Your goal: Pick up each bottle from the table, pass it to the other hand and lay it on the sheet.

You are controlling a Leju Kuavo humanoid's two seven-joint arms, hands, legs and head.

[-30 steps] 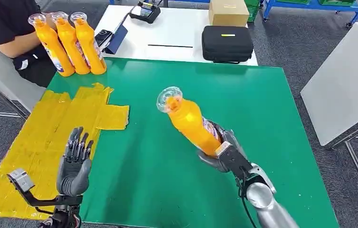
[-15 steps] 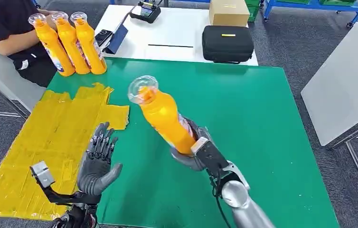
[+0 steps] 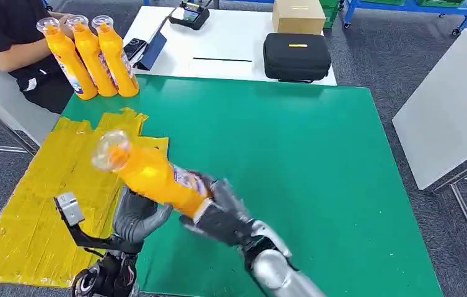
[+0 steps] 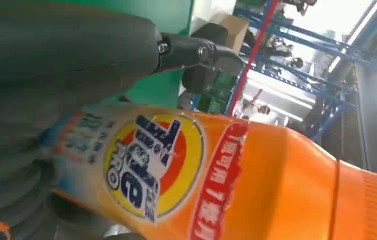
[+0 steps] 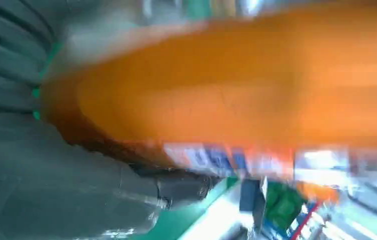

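Note:
My right hand (image 3: 217, 218) grips the base of an orange detergent bottle (image 3: 150, 176), tilted with its clear cap toward the yellow sheet (image 3: 39, 192). The bottle's body lies just over the palm of my left hand (image 3: 133, 216), which sits under it at the sheet's edge. In the left wrist view the labelled bottle (image 4: 256, 175) lies against the palm while a dark finger (image 4: 196, 50) stretches straight out, apart from it. The right wrist view is blurred, with the bottle (image 5: 256, 90) across my right hand (image 5: 76, 190). Three more orange bottles (image 3: 91, 55) stand upright at the far left corner.
A green mat (image 3: 305, 154) covers the table. A person in dark clothes (image 3: 8, 37) sits behind the three bottles. A black case (image 3: 296, 55) and a cardboard box (image 3: 298, 15) lie on the white table beyond. Another white table (image 3: 454, 93) stands to the right.
My right hand has carried the bottle left across the mat to my left hand. My left hand has moved right and come under the bottle.

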